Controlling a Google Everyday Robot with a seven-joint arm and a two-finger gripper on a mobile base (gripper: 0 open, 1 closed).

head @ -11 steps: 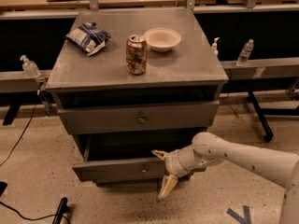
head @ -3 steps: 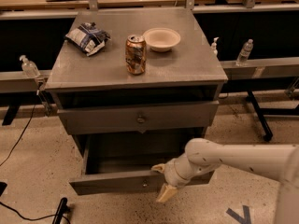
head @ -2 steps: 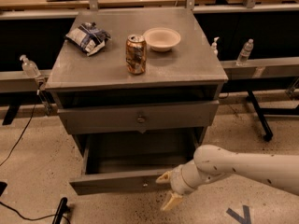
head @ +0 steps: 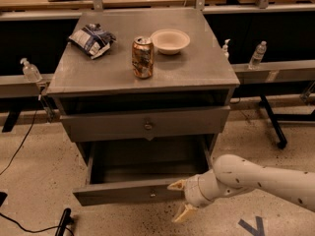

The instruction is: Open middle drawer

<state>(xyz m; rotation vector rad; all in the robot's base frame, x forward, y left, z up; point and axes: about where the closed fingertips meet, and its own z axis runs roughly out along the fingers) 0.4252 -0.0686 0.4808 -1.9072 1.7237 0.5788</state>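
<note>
Speckled concrete floor ran under a grey metal cabinet set against a dark bench. On the cabinet's top sat a crumpled blue-and-white snack bag, a dented orange drinks can and a shallow cream bowl. From the one camera, looking down at the cabinet's front, the upper grey drawer front with its small round knob sat shut. The middle drawer, a wide shallow grey metal one with a small centre knob, stood well out from the cabinet, its dark inside open to view. The white jointed robot arm reached in from the right, low near the floor. Its cream two-finger gripper sat just beside the right end of that drawer's front, fingers spread apart and holding nothing. I couldn't tell whether the upper finger touched the front. To my eye the opening looked done or very nearly so. What remained, I reckoned, was drawing the arm clear.
</note>
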